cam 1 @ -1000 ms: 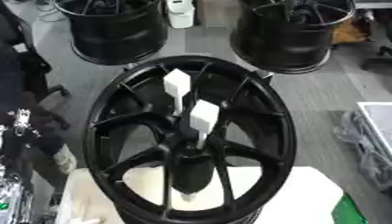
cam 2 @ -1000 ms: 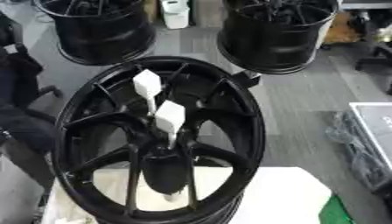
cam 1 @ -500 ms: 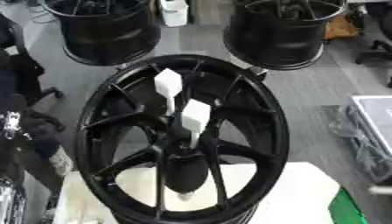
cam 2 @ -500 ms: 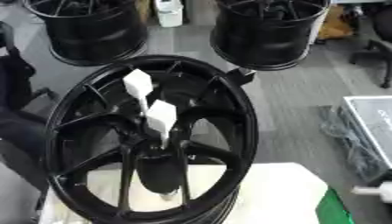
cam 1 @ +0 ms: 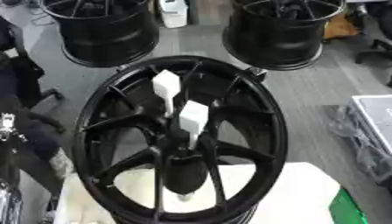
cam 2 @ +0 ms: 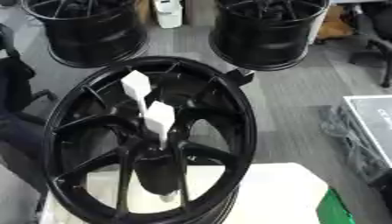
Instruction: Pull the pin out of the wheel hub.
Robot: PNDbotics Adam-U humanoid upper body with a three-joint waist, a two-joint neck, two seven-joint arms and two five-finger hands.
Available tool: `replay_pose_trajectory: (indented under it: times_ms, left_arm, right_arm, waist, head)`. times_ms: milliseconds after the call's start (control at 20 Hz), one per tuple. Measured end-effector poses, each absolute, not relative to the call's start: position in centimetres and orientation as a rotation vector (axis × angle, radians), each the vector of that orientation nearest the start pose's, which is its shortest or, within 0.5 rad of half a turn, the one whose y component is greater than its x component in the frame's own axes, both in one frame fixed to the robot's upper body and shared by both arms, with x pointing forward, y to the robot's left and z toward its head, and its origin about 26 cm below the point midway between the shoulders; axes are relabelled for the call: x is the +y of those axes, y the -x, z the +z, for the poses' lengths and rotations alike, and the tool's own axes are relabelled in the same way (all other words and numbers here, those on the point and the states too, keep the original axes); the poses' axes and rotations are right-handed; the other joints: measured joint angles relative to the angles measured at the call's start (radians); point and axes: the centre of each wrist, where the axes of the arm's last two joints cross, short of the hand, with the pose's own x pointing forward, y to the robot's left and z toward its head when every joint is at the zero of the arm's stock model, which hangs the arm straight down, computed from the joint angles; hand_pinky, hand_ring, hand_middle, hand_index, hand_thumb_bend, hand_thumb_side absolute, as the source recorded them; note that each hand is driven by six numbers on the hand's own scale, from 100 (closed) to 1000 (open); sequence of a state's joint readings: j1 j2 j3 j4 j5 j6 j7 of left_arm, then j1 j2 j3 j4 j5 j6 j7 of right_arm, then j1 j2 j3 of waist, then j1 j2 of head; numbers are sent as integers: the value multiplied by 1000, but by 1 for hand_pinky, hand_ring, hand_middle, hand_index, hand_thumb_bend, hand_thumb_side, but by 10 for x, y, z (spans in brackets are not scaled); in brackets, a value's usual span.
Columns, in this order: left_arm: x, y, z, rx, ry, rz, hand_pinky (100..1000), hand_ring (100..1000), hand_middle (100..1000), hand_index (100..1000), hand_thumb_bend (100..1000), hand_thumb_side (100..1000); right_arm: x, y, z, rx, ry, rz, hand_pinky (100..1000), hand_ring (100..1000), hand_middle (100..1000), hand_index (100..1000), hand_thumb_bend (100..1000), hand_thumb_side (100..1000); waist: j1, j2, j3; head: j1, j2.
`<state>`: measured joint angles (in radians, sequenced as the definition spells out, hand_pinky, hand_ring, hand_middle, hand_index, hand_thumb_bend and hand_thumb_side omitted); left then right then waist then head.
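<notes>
A large black wheel hub (cam 1: 273,131) lies flat, its near part resting on a white table (cam 1: 299,192). Two white block-shaped pins stand up from it. The far pin (cam 1: 166,85) rises over the spokes toward the back rim. The near pin (cam 1: 193,118) stands over the hub's centre, its thin stem going down into the dark middle. My left hand shows at the left edge of the left eye view, and nothing touches the pins.
Two more black wheels (cam 1: 99,26) (cam 1: 287,30) stand on the grey floor behind, a white container (cam 1: 174,11) between them. A grey case (cam 1: 375,118) sits at the right edge, a green thing (cam 1: 348,210) at the table's right corner. Dark shapes (cam 1: 19,87) fill the left edge.
The whole picture has shifted slightly, so the camera has moved. The wheel hub and both white pins keep their places relative to each other.
</notes>
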<state>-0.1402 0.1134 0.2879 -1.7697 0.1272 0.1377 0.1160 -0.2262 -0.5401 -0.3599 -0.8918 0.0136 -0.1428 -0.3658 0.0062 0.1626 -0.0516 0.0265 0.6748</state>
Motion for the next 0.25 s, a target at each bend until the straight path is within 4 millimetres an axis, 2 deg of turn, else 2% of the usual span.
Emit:
replay_pose_trajectory:
  times_ms: [250]
  left_arm:
    - [324,-296,91,-1782,-233,301,615,605,680,762,691,637]
  right_arm:
    - [-449,-293,24,-1615,838,-299,817,740,798,936,100,540]
  waist:
    - [7,8,-16]
  head:
    - [14,-1]
